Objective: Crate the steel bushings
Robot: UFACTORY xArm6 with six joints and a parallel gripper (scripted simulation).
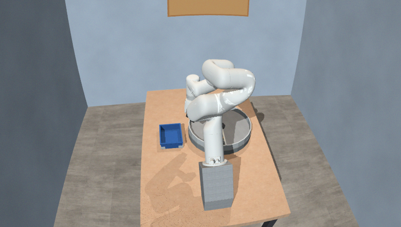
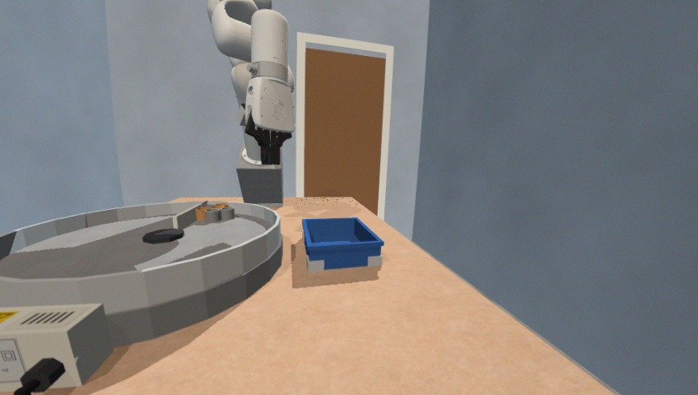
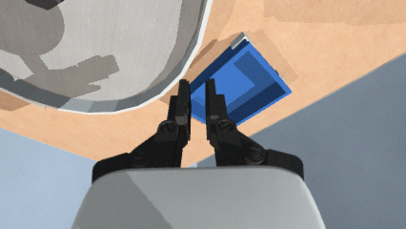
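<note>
The grey turning table [image 2: 132,249] holds a small cluster of bushings by a divider on its far side: two grey steel bushings [image 2: 219,213] next to orange ones [image 2: 202,213]. In the top view the arm hides them on the table [image 1: 225,130]. The blue crate [image 2: 341,240] [image 1: 170,135] stands empty on the bench beside the table. My gripper [image 2: 269,157] hangs high above the table's rim, between table and crate. In the wrist view its fingers stand nearly together with nothing between them, over the crate [image 3: 238,83] and the table's edge [image 3: 95,48].
A black hub [image 2: 163,235] sits at the table's centre and a single divider runs from near it toward the rim. A beige control box [image 2: 44,342] with a black plug stands at the near left. The arm's grey pedestal [image 1: 216,184] stands on the bench in front of the table.
</note>
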